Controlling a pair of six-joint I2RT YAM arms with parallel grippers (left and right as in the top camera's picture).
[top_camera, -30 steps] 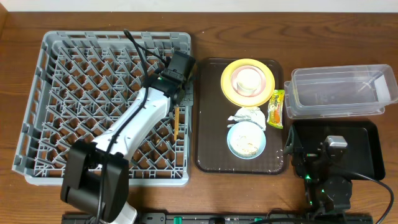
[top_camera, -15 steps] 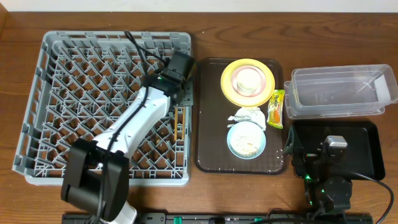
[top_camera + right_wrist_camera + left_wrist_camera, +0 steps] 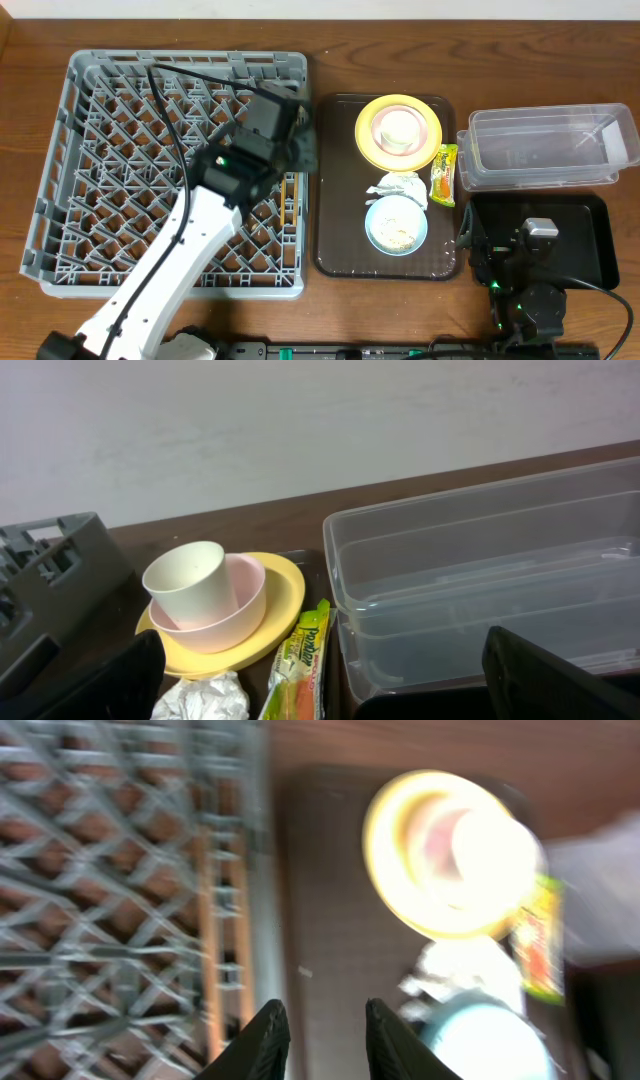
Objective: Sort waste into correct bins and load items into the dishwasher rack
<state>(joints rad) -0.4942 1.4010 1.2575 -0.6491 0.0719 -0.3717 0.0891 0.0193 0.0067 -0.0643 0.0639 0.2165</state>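
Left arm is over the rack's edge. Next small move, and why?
Probably swing the left gripper right, over the cream cup stacked on the yellow plate: the chopsticks lie in the dishwasher rack and the gripper is open and empty.

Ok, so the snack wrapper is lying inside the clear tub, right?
No. The overhead view shows the snack wrapper lying outside the clear tub, on the brown tray's right edge, between the tub and the yellow plate.

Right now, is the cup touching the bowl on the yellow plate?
Touching: the right wrist view shows the cup standing inside the bowl, which sits on the plate.
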